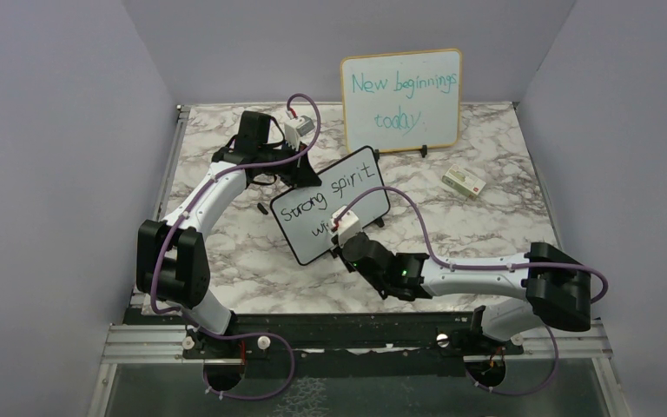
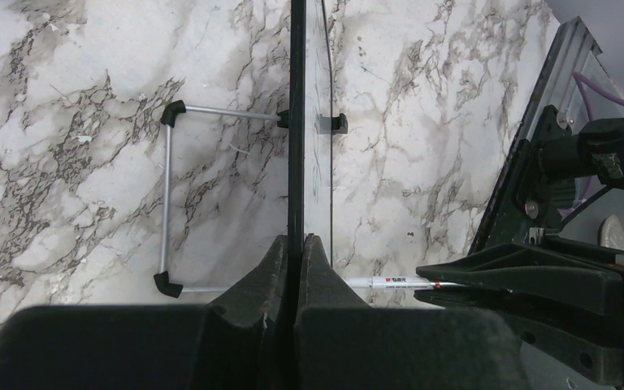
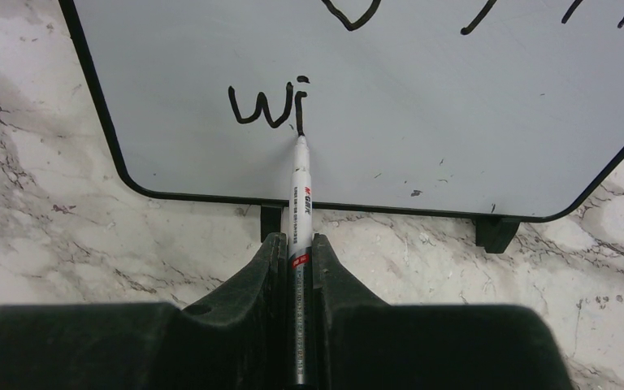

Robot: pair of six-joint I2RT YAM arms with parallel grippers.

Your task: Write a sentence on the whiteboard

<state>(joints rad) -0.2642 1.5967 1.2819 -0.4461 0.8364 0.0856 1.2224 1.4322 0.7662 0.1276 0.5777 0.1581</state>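
The small black-framed whiteboard [image 1: 330, 204] stands tilted at the table's middle, reading "Strong spirit" with "wi" below. My left gripper [image 1: 300, 174] is shut on the board's top edge; in the left wrist view the fingers [image 2: 276, 268] pinch the black frame [image 2: 296, 122] edge-on. My right gripper [image 3: 299, 244] is shut on a white marker [image 3: 299, 191], whose tip touches the whiteboard [image 3: 455, 106] at the foot of the "i". From above, the right gripper [image 1: 347, 233] sits at the board's lower right. The marker [image 2: 398, 283] also shows in the left wrist view.
A larger wood-framed board [image 1: 402, 100] with teal writing "New beginnings today" stands at the back. A small white box [image 1: 464, 182] lies to its right on the marble table [image 1: 504, 226]. The whiteboard's wire stand [image 2: 166, 203] rests behind it.
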